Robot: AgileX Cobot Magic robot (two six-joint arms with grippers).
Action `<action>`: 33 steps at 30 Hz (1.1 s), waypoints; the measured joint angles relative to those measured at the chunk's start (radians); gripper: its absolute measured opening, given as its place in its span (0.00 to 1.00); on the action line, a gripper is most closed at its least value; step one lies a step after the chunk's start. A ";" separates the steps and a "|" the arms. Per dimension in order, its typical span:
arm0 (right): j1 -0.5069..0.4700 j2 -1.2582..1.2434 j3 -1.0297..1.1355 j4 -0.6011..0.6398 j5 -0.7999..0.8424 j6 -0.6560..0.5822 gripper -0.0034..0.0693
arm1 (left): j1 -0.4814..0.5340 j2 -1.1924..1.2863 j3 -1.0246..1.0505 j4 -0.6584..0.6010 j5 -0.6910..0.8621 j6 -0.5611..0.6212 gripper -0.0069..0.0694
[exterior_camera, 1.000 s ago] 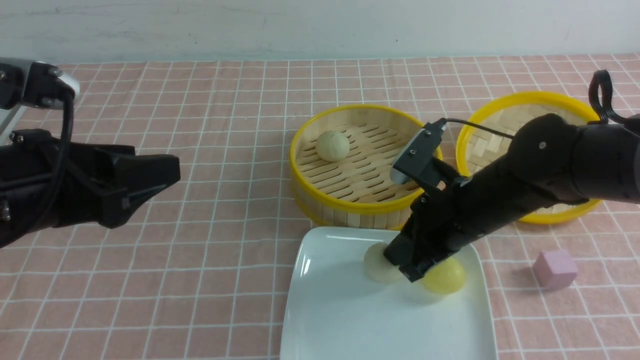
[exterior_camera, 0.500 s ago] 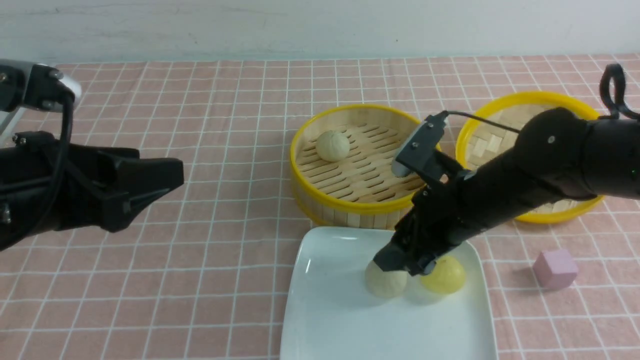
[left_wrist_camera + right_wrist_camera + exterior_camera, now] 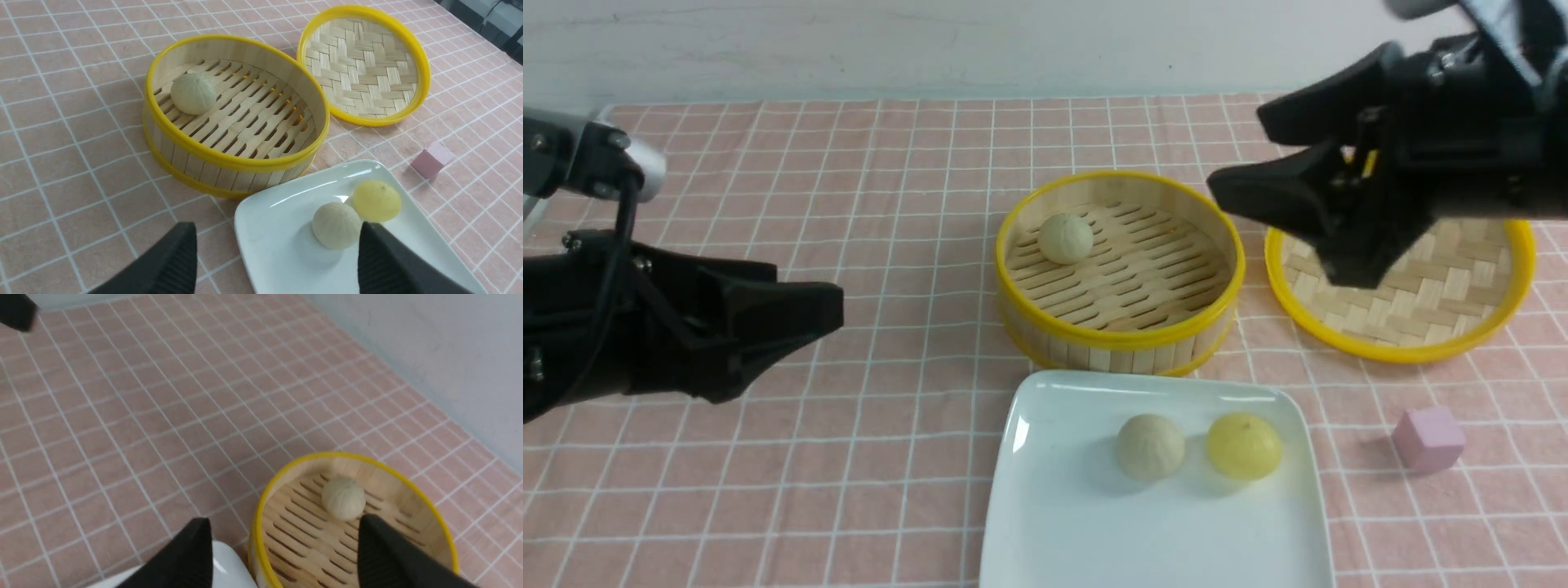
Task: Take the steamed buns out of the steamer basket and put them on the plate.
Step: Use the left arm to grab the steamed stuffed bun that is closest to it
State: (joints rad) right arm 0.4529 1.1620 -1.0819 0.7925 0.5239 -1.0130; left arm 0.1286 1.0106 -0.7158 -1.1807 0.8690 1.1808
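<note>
Low in the centre of the front view, the white plate point(image 3: 1086, 523) carries a pale bun point(image 3: 1150, 446) with a yellow bun point(image 3: 1244, 445) just beside it on the right; both sit in the plate's far half. Just behind the plate stands the steamer basket point(image 3: 1123, 339), and 1 more pale bun point(image 3: 1066, 238) rests on its slatted floor near the far-left wall. Right of the basket lies the woven lid point(image 3: 1388, 353), and a small pink cube point(image 3: 1427, 439) sits on the checked cloth of the bench point(image 3: 849, 490), right of the plate. We see the left fingers point(image 3: 171, 269) spread apart and empty at the left edge, well away from the basket. The right fingers point(image 3: 179, 563) are also spread apart and empty, raised in the upper right above the gap between basket and lid.
</note>
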 joint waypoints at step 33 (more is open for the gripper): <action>0.000 -0.187 0.005 -0.181 0.227 0.202 0.55 | 0.000 0.120 -0.258 -0.167 0.187 -0.036 0.78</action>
State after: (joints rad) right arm 0.4529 0.9752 -1.0765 0.6119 0.7511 -0.8107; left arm 0.1286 1.1309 -0.9742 -1.3480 1.0555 1.1443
